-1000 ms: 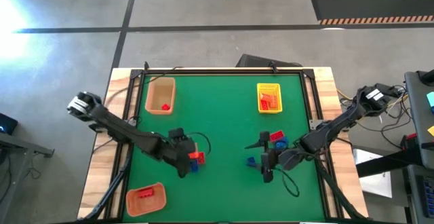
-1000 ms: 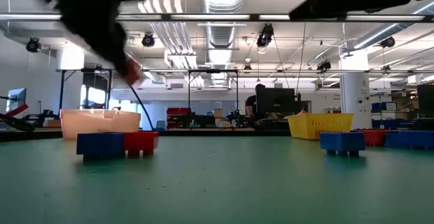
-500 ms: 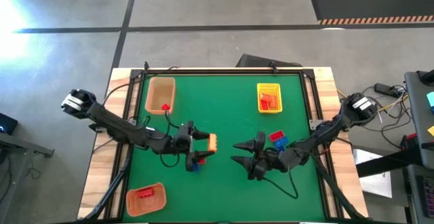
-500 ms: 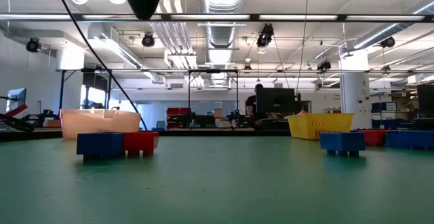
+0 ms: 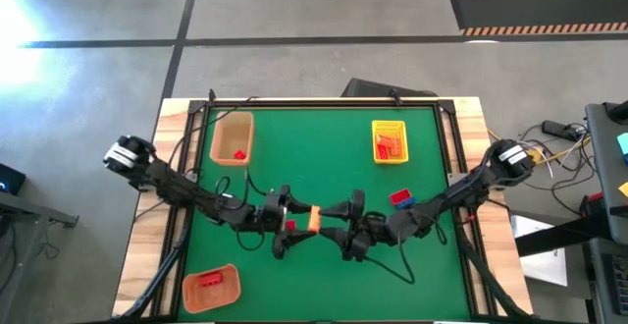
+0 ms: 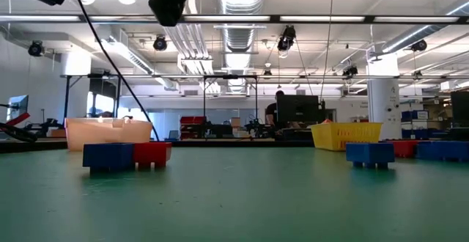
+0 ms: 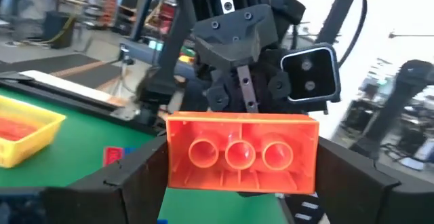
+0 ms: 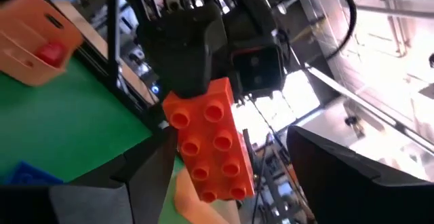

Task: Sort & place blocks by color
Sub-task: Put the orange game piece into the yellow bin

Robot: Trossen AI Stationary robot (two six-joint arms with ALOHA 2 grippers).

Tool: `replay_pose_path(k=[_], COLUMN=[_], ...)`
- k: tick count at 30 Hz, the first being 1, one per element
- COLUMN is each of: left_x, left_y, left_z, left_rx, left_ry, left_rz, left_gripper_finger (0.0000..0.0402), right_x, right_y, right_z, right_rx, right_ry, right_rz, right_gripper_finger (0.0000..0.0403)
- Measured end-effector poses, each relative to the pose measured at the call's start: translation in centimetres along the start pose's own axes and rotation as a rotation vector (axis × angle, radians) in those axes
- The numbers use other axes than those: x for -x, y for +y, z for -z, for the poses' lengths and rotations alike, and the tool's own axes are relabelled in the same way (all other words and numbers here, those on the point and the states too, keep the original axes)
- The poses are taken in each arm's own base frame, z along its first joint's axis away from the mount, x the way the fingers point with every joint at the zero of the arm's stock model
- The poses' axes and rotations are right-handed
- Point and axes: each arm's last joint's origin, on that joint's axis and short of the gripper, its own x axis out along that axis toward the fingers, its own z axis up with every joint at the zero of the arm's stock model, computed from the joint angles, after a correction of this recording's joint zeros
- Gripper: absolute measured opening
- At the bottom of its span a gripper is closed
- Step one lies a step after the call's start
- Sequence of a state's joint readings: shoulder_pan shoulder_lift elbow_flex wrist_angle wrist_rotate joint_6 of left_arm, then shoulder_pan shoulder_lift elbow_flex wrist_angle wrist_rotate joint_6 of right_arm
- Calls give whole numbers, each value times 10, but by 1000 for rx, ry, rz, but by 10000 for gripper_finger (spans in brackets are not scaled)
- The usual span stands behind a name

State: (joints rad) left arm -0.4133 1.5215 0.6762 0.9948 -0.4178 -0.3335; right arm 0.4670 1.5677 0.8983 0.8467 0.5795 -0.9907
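My left gripper is above the table's middle, shut on an orange brick. My right gripper faces it from the right. It is open, with its fingers on either side of the brick and apart from it. A blue brick and a red brick sit side by side on the mat below the left gripper. A red brick and a blue brick lie on the mat under the right arm. My left gripper pinches the orange brick between its two fingers, one on each short end. The fingers lie level and come from the table's left. The brick is lifted clear, its hollow underside toward the left wrist and its studs toward the right gripper.
A tan tray at the far left holds a red brick. A yellow tray at the far right holds orange bricks. An orange tray at the near left holds a red brick. Bare green mat lies between the trays.
My left gripper was pointing down at the bricks on the mat. It rose with the orange brick, turned level and moved right. My right gripper swung from a slant to level and moved left toward the brick, staying open. The blue and red bricks stayed on the mat.
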Motion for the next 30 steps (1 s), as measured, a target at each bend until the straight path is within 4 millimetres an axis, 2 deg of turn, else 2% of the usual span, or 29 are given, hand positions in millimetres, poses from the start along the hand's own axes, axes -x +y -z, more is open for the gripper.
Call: replay_pose_path(k=[14, 18, 23, 30], left_x=[-2, -2, -3, -2], left_y=[0, 0, 2, 4], left_z=[-1, -1, -1, 0], left_rx=[14, 5, 23, 25], left_ry=[-37, -32, -36, -29], left_rz=[8, 7, 1, -6], left_gripper_finger=[290, 290, 290, 291], right_x=[-4, -6, -6, -6], right_y=[-2, -4, -3, -2], right_z=[1, 4, 4, 5], right_rx=[1, 2, 28, 40], right_ry=[6, 10, 15, 25], right_rz=[1, 3, -1, -12], right_gripper_finger=[239, 208, 137, 131])
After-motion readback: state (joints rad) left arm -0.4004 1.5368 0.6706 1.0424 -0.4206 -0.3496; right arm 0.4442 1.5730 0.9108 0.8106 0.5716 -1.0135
